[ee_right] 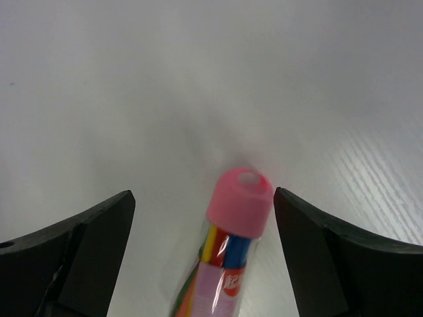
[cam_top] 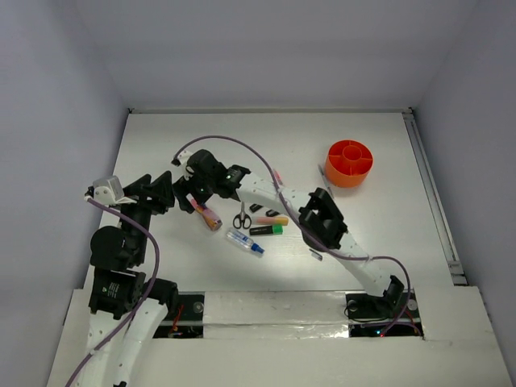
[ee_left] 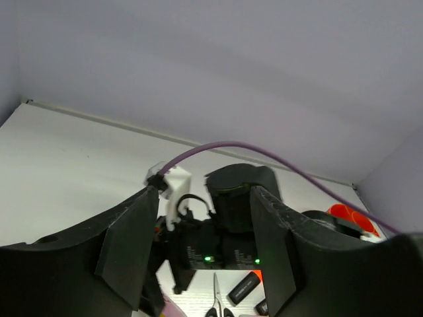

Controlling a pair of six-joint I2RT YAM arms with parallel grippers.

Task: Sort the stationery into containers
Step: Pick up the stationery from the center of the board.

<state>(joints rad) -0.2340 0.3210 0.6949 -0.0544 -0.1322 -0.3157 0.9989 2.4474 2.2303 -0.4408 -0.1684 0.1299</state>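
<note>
one orange cup (cam_top: 350, 163), toward the far right corner of the table (cam_top: 161, 145). one pair of scissors (cam_top: 242, 216), mid-table. two highlighters just right of it: green-ended highlighter (cam_top: 267, 230) and yellow-pink highlighter (cam_top: 272, 220). one white-blue tube (cam_top: 244, 242), nearer the near edge. one pink-capped clear tube (cam_top: 206, 214) of coloured sticks, left of the scissors. two small black pieces (cam_top: 256, 208) beside the highlighters. two thin pens (cam_top: 278, 176), partly hidden, kind hard to tell. two robot arms: left arm (cam_top: 121, 242), right arm (cam_top: 322, 222).
</note>
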